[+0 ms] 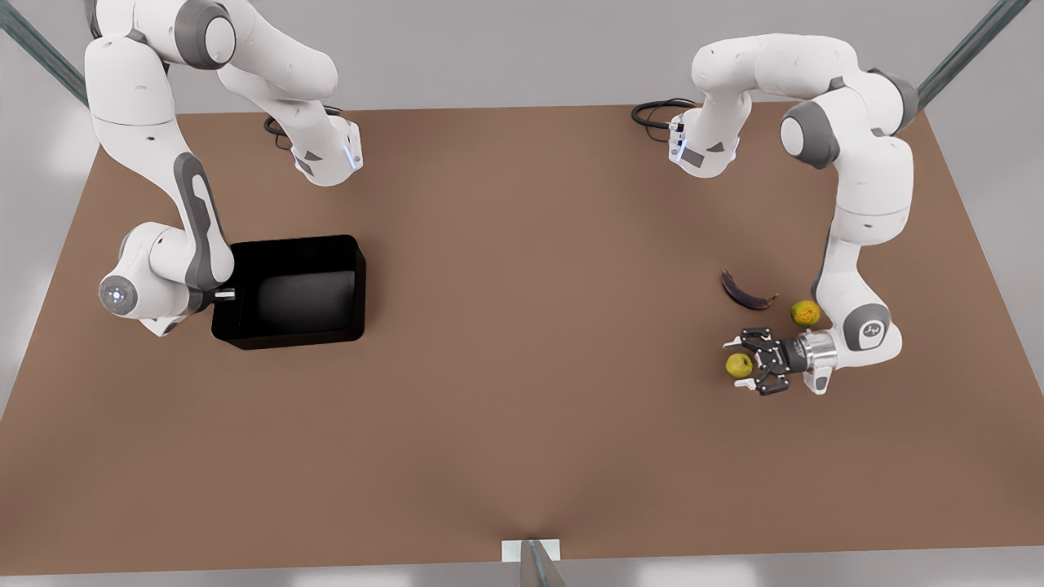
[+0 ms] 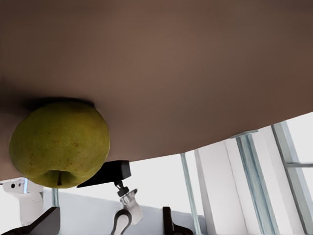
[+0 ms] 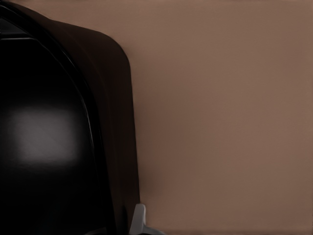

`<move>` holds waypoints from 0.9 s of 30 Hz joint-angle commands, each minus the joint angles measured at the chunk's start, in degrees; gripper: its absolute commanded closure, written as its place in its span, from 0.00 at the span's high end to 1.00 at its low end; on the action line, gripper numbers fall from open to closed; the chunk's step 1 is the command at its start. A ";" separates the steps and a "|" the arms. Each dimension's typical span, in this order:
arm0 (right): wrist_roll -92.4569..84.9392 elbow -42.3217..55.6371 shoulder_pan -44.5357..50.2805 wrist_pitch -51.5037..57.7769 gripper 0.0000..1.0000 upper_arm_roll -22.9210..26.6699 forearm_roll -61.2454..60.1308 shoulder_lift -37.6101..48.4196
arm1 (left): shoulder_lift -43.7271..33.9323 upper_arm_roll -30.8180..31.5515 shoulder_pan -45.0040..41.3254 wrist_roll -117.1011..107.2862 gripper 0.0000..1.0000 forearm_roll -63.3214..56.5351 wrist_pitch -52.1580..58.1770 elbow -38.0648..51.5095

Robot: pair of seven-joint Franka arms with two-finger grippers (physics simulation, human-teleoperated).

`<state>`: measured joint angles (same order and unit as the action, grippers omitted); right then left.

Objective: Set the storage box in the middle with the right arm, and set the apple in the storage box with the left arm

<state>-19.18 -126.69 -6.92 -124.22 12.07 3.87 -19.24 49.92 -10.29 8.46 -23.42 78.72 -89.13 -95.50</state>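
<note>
L gripper (image 1: pixel 749 364) fingers open beside apple (image 1: pixel 739 364); R gripper (image 1: pixel 218 295) at storage box (image 1: pixel 295 291) edge, fingers unclear.

The wide middle of the brown tabletop (image 1: pixel 538 342) lies bare between the two arms, an open lane from the front view's left to its right.

On the front view's left, the glossy black low-walled storage box (image 1: pixel 294 292) stands with the right gripper (image 1: pixel 218 295) at its outer wall; that white arm's elbow crowds that side, while the box's other three sides are free.

On the front view's right, the left gripper (image 1: pixel 754 361) has its fingers spread just beside the small yellow-green apple (image 1: pixel 739 364). The orange-yellow fruit with green patches (image 1: pixel 805 312) and the dark purple-brown curved banana (image 1: pixel 746 292) lie near, behind the gripper, narrowing room there.
</note>
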 commanded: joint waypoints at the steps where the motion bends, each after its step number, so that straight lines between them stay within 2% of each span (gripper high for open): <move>1: 0.02 0.21 -0.02 0.03 0.21 -0.03 0.00 -0.10 | 0.17 -0.08 -0.02 -0.05 1.00 0.56 0.01 0.05; 3: 0.02 0.39 0.07 0.03 0.21 -0.20 0.00 -0.53 | 0.97 -0.43 -0.11 -3.30 1.00 -0.05 -0.08 3.13; 8: -0.07 2.23 0.16 3.19 0.21 -0.47 0.00 -0.36 | 2.72 -0.17 -0.11 -3.91 1.00 0.47 -0.78 3.66; 16: 0.02 10.94 1.91 13.12 0.21 -5.74 -0.18 0.26 | 2.64 0.10 -0.81 -3.65 1.00 -0.93 -0.70 1.29; 18: 0.02 13.22 6.39 13.48 0.21 -6.35 -0.26 0.43 | 2.63 0.10 -0.90 -3.30 1.00 -1.28 -0.70 0.85; 20: 0.37 17.35 16.15 13.39 0.21 -6.35 -0.18 -0.09 | 3.34 0.10 -0.90 -2.86 1.00 -1.29 -1.31 0.85; 23: 0.55 22.45 20.81 13.30 0.21 -10.13 -0.35 -1.15 | 3.60 0.10 -0.90 -2.77 1.00 -1.37 -1.57 1.11; 27: 0.81 32.29 21.16 13.30 0.21 -16.20 -5.80 -9.85 | 4.04 0.10 -0.81 -2.86 1.00 -1.29 -2.45 1.11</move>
<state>-18.41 -91.80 14.67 -110.90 -4.59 -2.39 -31.46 53.90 -10.19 7.67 -25.66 77.47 -91.41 -94.43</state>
